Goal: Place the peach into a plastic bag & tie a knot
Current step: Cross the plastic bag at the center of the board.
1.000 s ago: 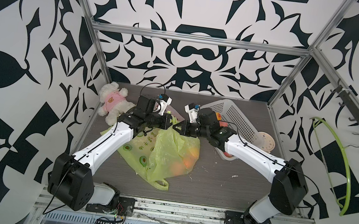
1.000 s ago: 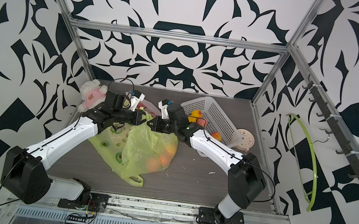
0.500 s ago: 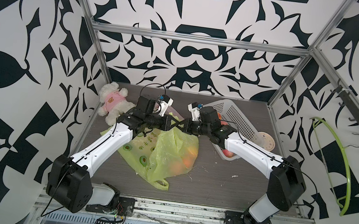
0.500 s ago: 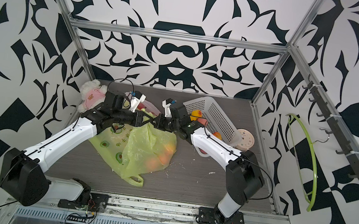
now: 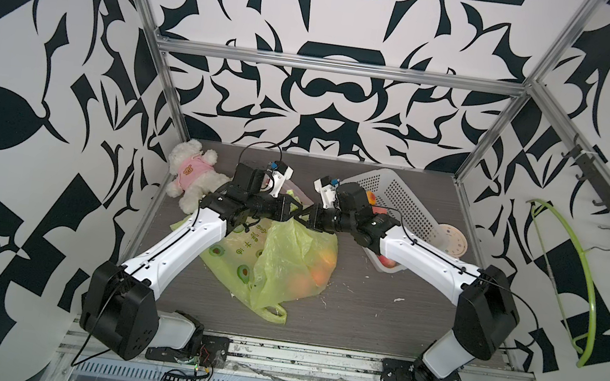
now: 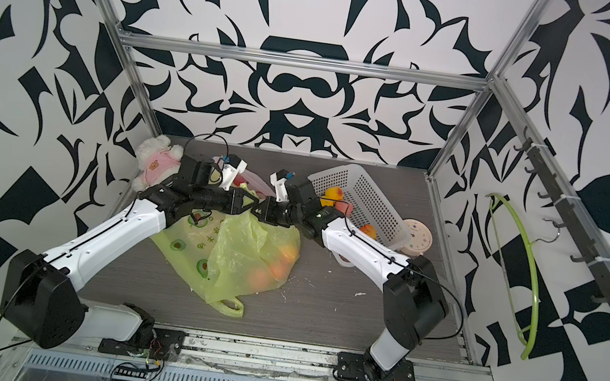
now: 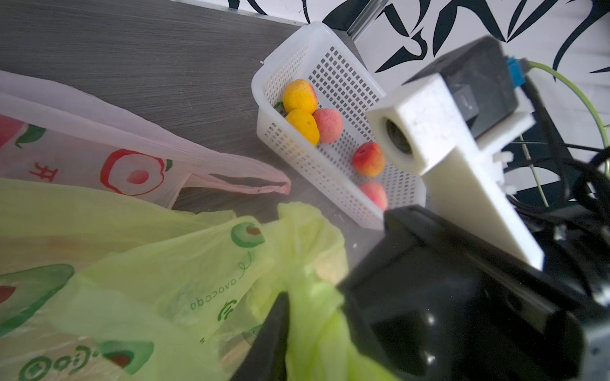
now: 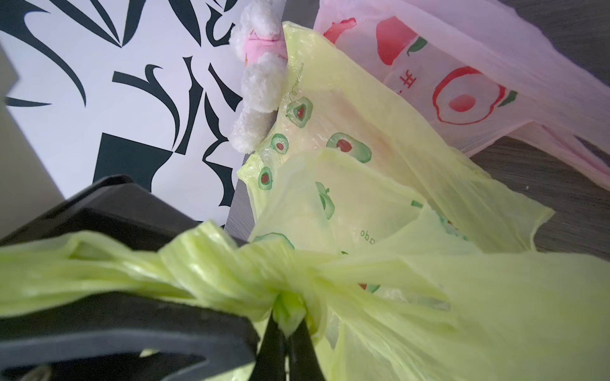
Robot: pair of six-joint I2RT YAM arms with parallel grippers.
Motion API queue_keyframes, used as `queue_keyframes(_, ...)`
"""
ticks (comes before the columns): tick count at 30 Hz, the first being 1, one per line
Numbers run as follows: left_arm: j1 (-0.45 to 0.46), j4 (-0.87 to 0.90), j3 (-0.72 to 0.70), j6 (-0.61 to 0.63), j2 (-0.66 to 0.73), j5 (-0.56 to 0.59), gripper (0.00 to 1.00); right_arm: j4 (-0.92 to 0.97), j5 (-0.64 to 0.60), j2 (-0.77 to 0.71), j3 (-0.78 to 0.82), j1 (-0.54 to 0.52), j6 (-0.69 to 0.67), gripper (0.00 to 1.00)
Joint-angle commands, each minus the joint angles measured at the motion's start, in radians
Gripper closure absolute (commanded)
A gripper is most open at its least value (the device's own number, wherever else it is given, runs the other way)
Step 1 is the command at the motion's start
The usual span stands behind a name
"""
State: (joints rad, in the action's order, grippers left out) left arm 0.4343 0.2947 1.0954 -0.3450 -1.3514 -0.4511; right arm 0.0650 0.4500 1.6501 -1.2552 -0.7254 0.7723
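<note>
Between the gripper tips a knot [image 8: 231, 273] is being tightened: the right gripper [image 8: 288, 330] is clenched on the neck of the green bag [image 5: 285, 261], the left gripper [image 5: 291, 210] has an unclear hold, the peach [image 5: 319, 276] lies inside below them, and next probably needs a steady outward pull.

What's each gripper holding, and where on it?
The right gripper pinches the green bag at its twisted neck, beside the knot. Whether the left gripper grips the bag cannot be told.
</note>
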Motion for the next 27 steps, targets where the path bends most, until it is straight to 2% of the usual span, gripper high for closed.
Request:
queue_keyframes(1, 0.003, 0.0, 0.027, -0.006, -0.016, 0.003, 0.74, -0.021, 0.033, -0.058, -0.001, -0.014, -0.032, 1.0)
queue_keyframes(11, 0.005, 0.006, 0.04, -0.012, -0.032, -0.025, 0.81, 0.012, 0.049, -0.085, 0.002, -0.029, -0.07, 1.0)
queue_keyframes(19, 0.005, -0.017, 0.043, -0.009, -0.042, -0.083, 0.99, 0.08, 0.087, -0.109, -0.021, -0.028, -0.136, 1.0)
queue_keyframes(20, 0.004, -0.025, 0.041, -0.004, -0.04, -0.093, 1.0, 0.106, 0.093, -0.118, -0.03, -0.024, -0.159, 0.97)
queue_keyframes(25, 0.003, -0.042, 0.059, 0.033, -0.028, -0.163, 1.0, 0.245, 0.149, -0.194, -0.088, 0.03, -0.274, 0.68)
queue_keyframes(27, 0.003, -0.036, 0.078, 0.049, -0.026, -0.192, 1.0, 0.299, 0.167, -0.226, -0.114, 0.061, -0.322, 0.61)
